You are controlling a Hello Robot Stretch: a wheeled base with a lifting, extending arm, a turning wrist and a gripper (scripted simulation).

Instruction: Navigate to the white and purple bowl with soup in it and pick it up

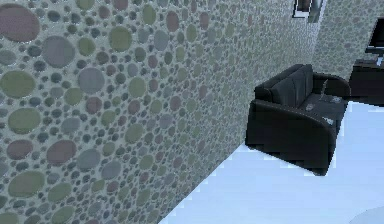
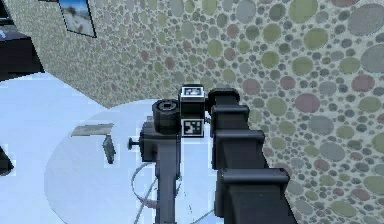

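In the arm side view the dark arm [image 2: 240, 160] rises from the bottom edge and ends at two white marker squares [image 2: 192, 110]. Left of them is the gripper [image 2: 140, 146], above a pale round glassy tabletop [image 2: 70, 175]. A flat grey thing [image 2: 92, 129] lies on that tabletop just left of the fingers, with a small grey piece [image 2: 108, 149] beside it. I cannot tell whether the gripper holds anything.
A wall of green, grey and mauve spots [image 1: 100, 110] covers the forward view's left and centre, very close. A black sofa [image 1: 298, 112] stands against it ahead, with dark furniture [image 1: 366, 80] beyond. Pale floor [image 1: 300, 195] lies at the lower right. A framed picture [image 2: 78, 16] hangs at the top, right of centre.
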